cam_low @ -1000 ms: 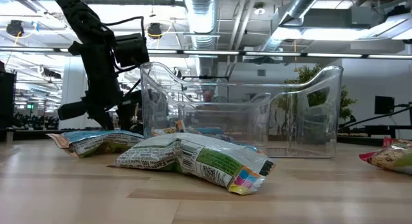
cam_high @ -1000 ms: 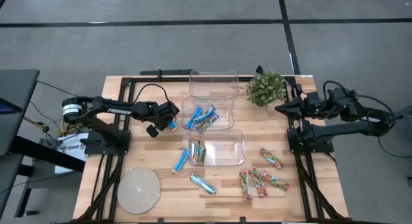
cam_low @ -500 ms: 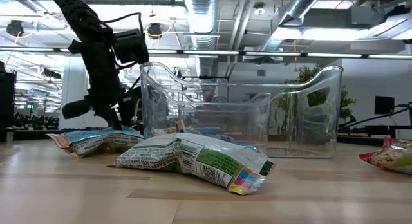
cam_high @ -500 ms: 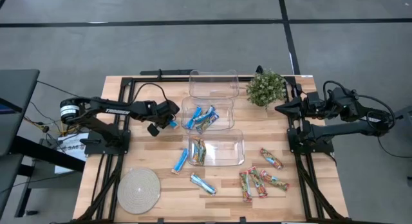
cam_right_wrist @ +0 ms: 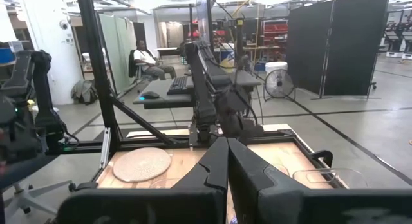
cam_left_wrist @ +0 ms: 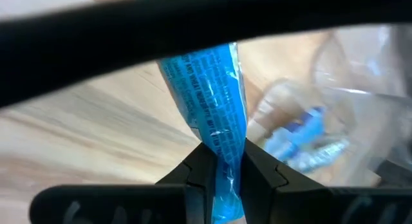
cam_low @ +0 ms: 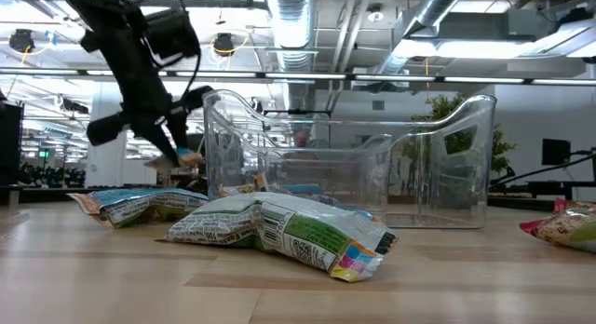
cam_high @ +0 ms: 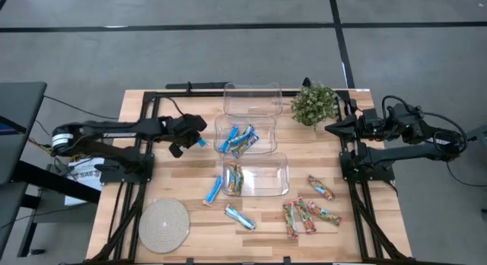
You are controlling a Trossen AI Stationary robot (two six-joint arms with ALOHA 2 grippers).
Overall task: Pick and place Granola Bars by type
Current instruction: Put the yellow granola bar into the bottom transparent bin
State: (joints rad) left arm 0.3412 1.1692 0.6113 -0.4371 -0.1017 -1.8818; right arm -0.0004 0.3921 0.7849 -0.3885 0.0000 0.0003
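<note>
The left gripper [cam_high: 199, 142] pinches a bright blue bar [cam_left_wrist: 209, 118] above bare worktop [cam_high: 163, 181], just left of the middle clear bin [cam_high: 245, 135], well inside the left edge. The right gripper [cam_high: 329, 128], pressed together, waits by the plant [cam_high: 313, 103] near the far right corner.

Low view: dark left gripper [cam_low: 177, 155] at upper left, above the wooden tabletop [cam_low: 112, 277], closed on a small blue wrapped bar [cam_low: 185, 156]. Clear plastic bin [cam_low: 354, 161] at centre. White-and-green wrapped bar [cam_low: 279, 229] lies in the foreground.
</note>
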